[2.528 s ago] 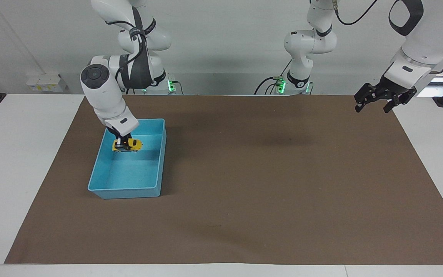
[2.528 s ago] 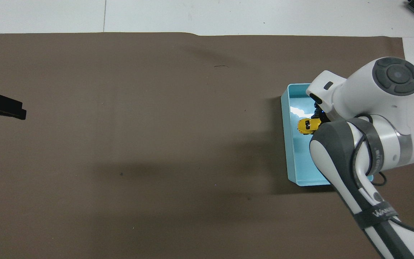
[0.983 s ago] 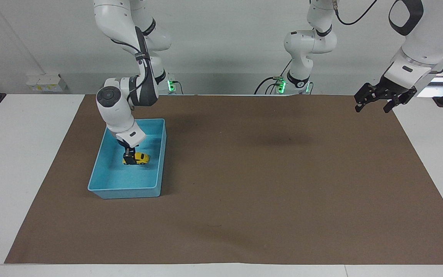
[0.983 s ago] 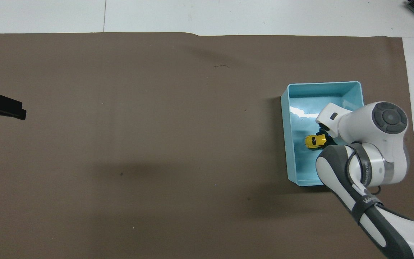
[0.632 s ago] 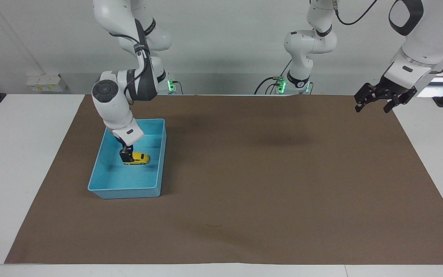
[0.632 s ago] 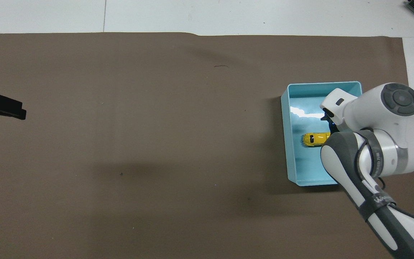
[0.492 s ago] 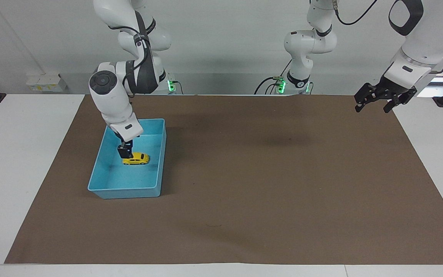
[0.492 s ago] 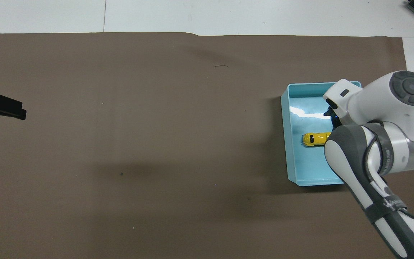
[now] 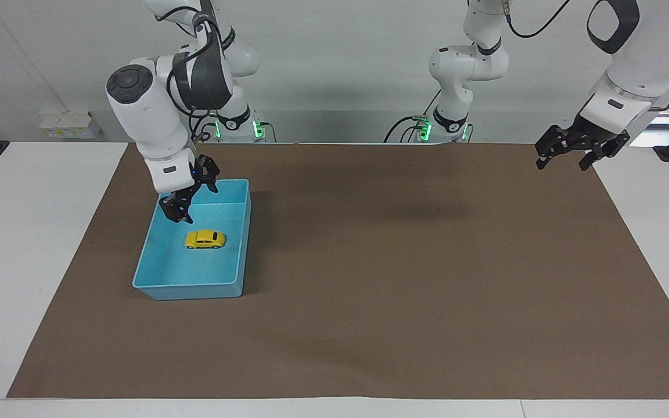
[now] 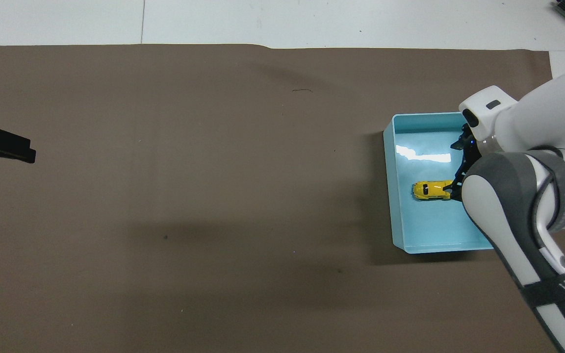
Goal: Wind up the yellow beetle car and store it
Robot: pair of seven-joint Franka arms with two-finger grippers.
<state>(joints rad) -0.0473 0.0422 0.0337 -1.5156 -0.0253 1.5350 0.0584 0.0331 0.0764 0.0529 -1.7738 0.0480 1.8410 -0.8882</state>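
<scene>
The yellow beetle car [image 9: 205,239] stands on its wheels on the floor of the blue bin [image 9: 186,289], free of any gripper. It also shows in the overhead view [image 10: 431,190], inside the bin [image 10: 390,196]. My right gripper [image 9: 194,200] is open and empty, raised above the bin well above the car; in the overhead view [image 10: 457,169] it is partly covered by its own arm. My left gripper [image 9: 564,159] is open and empty, waiting high over the mat's edge at the left arm's end of the table.
A brown mat [image 9: 369,278] covers most of the white table [image 9: 21,244]. The bin stands on it toward the right arm's end. Only the tip of the left gripper [image 10: 3,146] shows in the overhead view.
The right gripper lowered the car to the bin floor, let go of it, opened and rose. The car stays in the bin. The left arm has not moved.
</scene>
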